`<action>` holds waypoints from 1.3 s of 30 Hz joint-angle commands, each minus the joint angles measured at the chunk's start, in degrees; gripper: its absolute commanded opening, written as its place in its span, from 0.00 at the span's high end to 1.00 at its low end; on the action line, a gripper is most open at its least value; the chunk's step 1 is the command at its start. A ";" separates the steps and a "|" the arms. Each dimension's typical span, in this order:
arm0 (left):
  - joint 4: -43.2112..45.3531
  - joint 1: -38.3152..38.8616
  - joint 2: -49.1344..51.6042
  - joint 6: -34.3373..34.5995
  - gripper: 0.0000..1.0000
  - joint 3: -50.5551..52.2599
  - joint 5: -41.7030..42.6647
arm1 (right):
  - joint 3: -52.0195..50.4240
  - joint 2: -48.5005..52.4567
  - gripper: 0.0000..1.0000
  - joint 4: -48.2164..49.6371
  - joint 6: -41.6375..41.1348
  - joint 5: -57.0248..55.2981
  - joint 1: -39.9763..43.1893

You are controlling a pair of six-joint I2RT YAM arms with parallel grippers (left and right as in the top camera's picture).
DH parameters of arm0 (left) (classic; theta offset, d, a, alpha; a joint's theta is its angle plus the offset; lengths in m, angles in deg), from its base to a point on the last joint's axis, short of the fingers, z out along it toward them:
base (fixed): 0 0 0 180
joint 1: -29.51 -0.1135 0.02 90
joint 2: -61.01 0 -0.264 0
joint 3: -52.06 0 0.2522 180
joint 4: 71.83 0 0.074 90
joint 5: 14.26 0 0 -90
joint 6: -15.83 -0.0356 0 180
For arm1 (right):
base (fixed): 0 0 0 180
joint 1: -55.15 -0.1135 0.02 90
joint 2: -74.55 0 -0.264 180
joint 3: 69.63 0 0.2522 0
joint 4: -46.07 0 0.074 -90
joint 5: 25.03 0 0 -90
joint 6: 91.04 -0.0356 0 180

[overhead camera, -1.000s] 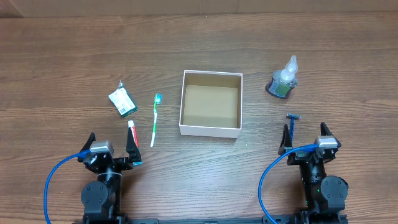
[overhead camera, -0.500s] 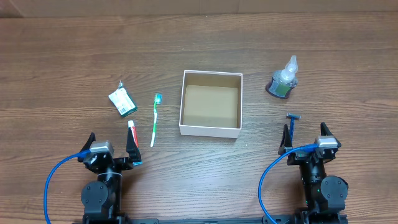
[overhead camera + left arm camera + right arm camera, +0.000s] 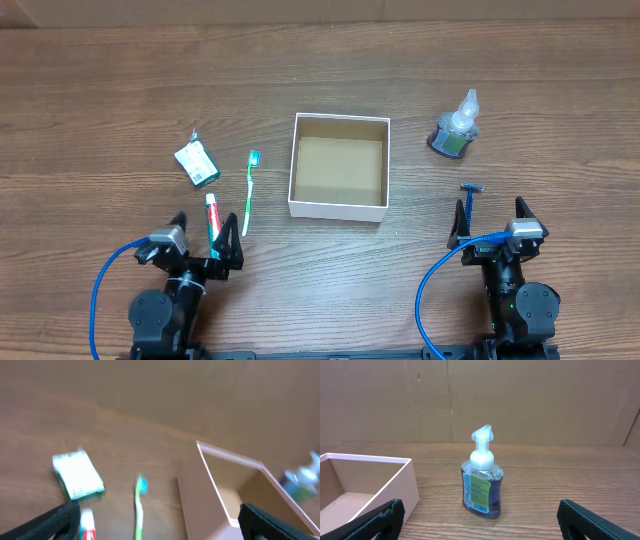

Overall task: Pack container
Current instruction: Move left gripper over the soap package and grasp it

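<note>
Both my left gripper (image 3: 205,224) and my right gripper (image 3: 487,212) have the fingers wide apart and hold nothing. The container (image 3: 338,168) sits mid-table, ahead and between them, mouth upward. It is nearly square, without a clear long axis. The pump bottle (image 3: 481,485) carries a green label, unreadable.

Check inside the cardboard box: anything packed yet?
Nothing yet. From overhead the container shows a bare brown floor; the toothbrush, toothpaste, green packet, razor and pump bottle sit outside. The wrist cameras see only part of the inside, its walls covering the rest.
</note>
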 commanded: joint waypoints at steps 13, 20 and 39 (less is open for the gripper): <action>-43.52 0.02 31.39 -12.02 0.00 -53.92 -5.25 | -0.61 -0.46 0.00 0.33 0.04 0.13 0.20; -57.94 0.02 48.41 -12.33 0.00 -67.93 -5.79 | -0.61 -0.46 0.00 0.33 0.04 0.13 0.20; -58.36 0.02 69.44 -12.35 0.00 -67.91 -6.34 | -0.61 -0.46 0.00 0.33 0.04 0.13 0.20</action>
